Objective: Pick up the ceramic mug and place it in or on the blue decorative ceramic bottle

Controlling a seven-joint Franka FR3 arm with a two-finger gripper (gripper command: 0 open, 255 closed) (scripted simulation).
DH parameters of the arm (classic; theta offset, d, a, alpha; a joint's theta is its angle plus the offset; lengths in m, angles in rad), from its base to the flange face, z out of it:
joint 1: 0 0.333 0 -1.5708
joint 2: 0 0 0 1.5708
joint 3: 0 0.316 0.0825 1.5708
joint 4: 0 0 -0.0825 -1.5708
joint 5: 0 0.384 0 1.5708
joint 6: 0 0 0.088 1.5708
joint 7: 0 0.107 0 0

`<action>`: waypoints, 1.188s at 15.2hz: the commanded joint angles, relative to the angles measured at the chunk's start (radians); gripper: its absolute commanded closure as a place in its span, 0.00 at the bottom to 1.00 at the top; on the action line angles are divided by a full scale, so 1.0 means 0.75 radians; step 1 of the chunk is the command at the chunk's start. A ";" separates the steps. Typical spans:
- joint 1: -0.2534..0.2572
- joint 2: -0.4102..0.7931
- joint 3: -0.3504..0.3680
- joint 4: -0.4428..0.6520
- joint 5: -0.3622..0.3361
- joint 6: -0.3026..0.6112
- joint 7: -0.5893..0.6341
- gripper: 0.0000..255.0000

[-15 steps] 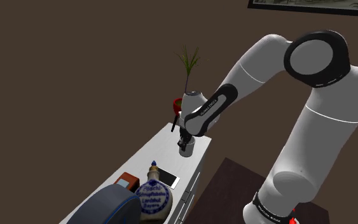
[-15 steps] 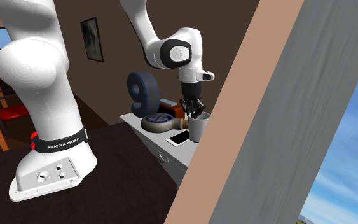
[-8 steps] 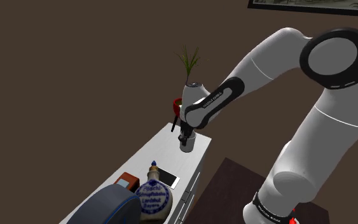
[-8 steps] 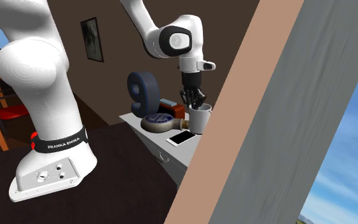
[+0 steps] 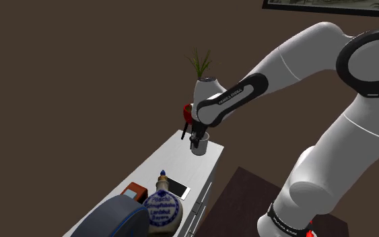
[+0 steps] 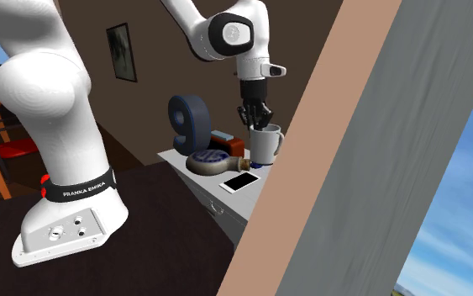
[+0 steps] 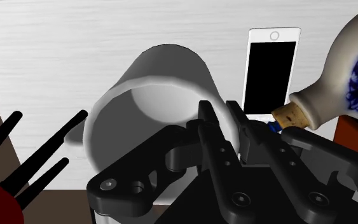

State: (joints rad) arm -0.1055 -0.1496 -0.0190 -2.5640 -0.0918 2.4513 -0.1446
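The tool point(image 6: 257, 124) has the white mug point(image 6: 265, 145) by the rim, one finger inside and one outside, as the wrist view shows, clamped narrow on the wall opposite the handle. In the second exterior view the mug hangs upright under the tool, seemingly just clear of the pale tabletop point(image 6: 176, 158). The blue-and-white bottle point(image 6: 213, 160) lies on its side on the tabletop, its corked neck pointing toward the mug, near it but apart. A white phone point(image 6: 240, 181) lies flat between them, screen up, by the tabletop's edge. Behind the bottle stand a dark blue round object point(image 6: 188, 118) and a small reddish-brown box point(image 6: 223, 137).
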 commanded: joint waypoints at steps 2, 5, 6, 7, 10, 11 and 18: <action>0.002 -0.046 0.000 0.019 0.006 -0.065 -0.006 1.00; 0.003 -0.085 0.000 0.041 0.010 -0.126 -0.011 1.00; 0.003 -0.097 0.001 0.049 0.011 -0.147 -0.013 1.00; 0.004 -0.109 0.001 0.057 0.013 -0.167 -0.015 1.00; 0.021 -0.145 0.024 0.065 0.021 -0.212 0.017 1.00; 0.037 -0.156 0.047 0.059 0.028 -0.219 0.051 1.00; 0.153 -0.195 0.211 0.057 0.083 -0.268 0.289 1.00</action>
State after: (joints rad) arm -0.0060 -0.2915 0.1173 -2.5202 -0.0370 2.2552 0.0383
